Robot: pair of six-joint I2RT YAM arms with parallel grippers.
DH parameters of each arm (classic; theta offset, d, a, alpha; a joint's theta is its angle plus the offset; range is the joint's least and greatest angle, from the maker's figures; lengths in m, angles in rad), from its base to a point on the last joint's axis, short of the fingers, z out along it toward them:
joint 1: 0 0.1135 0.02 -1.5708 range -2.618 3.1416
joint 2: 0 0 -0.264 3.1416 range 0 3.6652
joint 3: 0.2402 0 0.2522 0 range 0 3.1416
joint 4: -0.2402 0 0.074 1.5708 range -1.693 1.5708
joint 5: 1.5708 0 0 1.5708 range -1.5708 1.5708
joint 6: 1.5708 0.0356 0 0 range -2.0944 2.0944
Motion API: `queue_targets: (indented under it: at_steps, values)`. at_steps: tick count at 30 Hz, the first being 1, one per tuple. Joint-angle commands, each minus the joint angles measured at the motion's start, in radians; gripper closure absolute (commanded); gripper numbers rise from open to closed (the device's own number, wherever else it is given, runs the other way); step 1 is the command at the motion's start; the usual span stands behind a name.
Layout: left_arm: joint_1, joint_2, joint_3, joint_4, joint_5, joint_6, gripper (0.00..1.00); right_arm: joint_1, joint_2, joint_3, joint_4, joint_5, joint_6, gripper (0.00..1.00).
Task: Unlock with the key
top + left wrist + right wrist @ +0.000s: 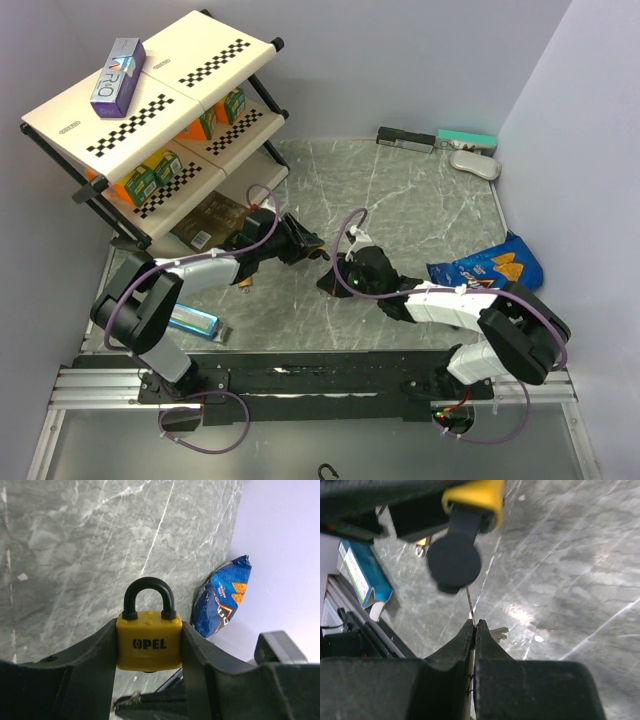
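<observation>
- Left gripper (150,630): jaws clamped on both flanks of the yellow OPEL padlock (149,647), whose black shackle points out past the fingertips.
- Right gripper (474,627): fingers pinching the thin key, just short of the padlock, whose black round keyhole cap hangs open. The key, seen edge-on, is a thin line out of their seam.
- Far beyond the left fingertips, rightward: a blue chip bag (222,597) on the marble table (75,540).
</observation>
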Motion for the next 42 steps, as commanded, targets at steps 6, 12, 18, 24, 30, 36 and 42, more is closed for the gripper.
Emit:
queue_targets:
  at_steps: [6,12,18,24,30,36,42]
  values:
    - [-0.02,-0.053,0.011,0.076,-0.015,0.008,0.99,-0.042,0.003,0.072,0.019,-0.012,-0.009,1.0]
    - [-0.031,-0.059,0.014,0.068,-0.022,0.018,0.99,-0.059,0.018,0.083,0.022,-0.016,-0.014,1.0]
    - [-0.045,-0.059,0.015,0.067,-0.025,0.024,0.99,-0.071,0.035,0.091,0.026,-0.019,-0.017,1.0]
    - [-0.054,-0.06,0.017,0.059,-0.035,0.03,0.99,-0.079,0.037,0.097,0.023,-0.012,-0.025,1.0]
    - [-0.063,-0.062,0.019,0.057,-0.036,0.036,0.99,-0.08,0.043,0.103,0.026,-0.006,-0.029,1.0]
    - [-0.074,-0.062,0.02,0.051,-0.042,0.041,0.99,-0.082,0.052,0.117,0.023,0.0,-0.039,1.0]
    - [-0.077,-0.065,0.025,0.047,-0.047,0.045,0.99,-0.082,0.058,0.115,0.011,0.014,-0.039,1.0]
